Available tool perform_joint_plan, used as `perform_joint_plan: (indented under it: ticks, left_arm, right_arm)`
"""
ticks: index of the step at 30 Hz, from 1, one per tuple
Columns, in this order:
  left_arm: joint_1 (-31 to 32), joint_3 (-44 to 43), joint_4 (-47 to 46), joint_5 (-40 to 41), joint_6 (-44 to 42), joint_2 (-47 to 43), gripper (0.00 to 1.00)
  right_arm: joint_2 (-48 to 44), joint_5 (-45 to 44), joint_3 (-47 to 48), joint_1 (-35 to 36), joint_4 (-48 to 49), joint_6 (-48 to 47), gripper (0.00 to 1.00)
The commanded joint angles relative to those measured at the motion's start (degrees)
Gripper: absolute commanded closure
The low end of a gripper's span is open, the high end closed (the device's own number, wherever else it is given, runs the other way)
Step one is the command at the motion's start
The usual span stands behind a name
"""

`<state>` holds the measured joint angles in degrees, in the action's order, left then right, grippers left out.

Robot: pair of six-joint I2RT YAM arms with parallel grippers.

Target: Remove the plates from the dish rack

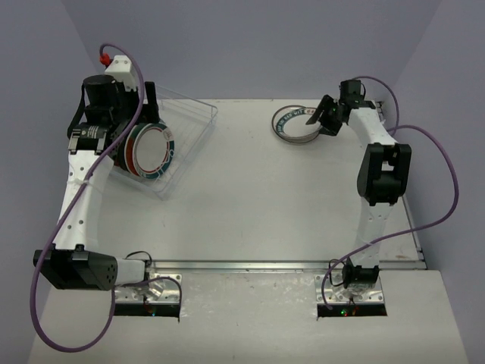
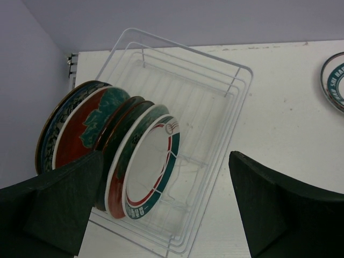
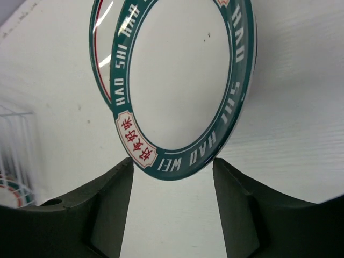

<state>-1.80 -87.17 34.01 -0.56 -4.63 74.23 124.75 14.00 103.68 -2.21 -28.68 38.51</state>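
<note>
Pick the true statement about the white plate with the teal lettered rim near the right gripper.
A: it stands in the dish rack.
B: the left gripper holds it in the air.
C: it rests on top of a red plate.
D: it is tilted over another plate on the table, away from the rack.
D: the lettered plate is tilted over another plate on the table, well apart from the dish rack, with the right gripper at its edge, jaws apart.

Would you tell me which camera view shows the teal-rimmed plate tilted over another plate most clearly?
The right wrist view: the plate fills the frame, its rim lettering legible. The top view shows it small beside the right gripper; the left wrist view catches only its edge.
</note>
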Motion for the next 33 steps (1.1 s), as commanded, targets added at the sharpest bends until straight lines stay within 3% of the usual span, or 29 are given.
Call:
perform_joint_plan:
  ticks: [1, 6, 11, 15, 18, 22, 33]
  left_arm:
    - [0.4, -3.3, 2.8, 7.2, -1.9, 3.2, 0.00]
    - [0.2, -2.5, 3.4, 7.7, -2.1, 3.3, 0.00]
    - [0.2, -3.1, 5.1, 8.7, -5.0, 5.8, 0.02]
    - [-1.0, -3.5, 7.1, 8.8, -7.9, 10.2, 0.19]
    - [-1.3, -2.8, 7.1, 8.6, -10.4, 12.7, 0.42]
    - [-1.3, -2.6, 7.3, 9.3, -11.7, 14.9, 0.56]
    - [-1.6, -0.3, 5.3, 11.1, -13.6, 20.9, 0.56]
  right_arm:
    - [-3.3, -13.9, 5.5, 3.9, -6.0, -12.0, 0.35]
    - [-2.8, -15.1, 5.9, 4.4, -8.1, -15.3, 0.33]
    - [-4.6, -10.7, 4.2, 4.8, -7.5, -17.4, 0.33]
    - [-9.2, -8.2, -0.6, 6.3, -2.5, -21.2, 0.33]
    - [-15.8, -8.0, -8.2, 7.8, 2.4, -24.4, 0.33]
    - [-21.5, -8.3, -14.7, 8.3, 5.0, -26.4, 0.33]
    - [-26.8, -5.7, -21.9, 8.4, 6.9, -26.8, 0.33]
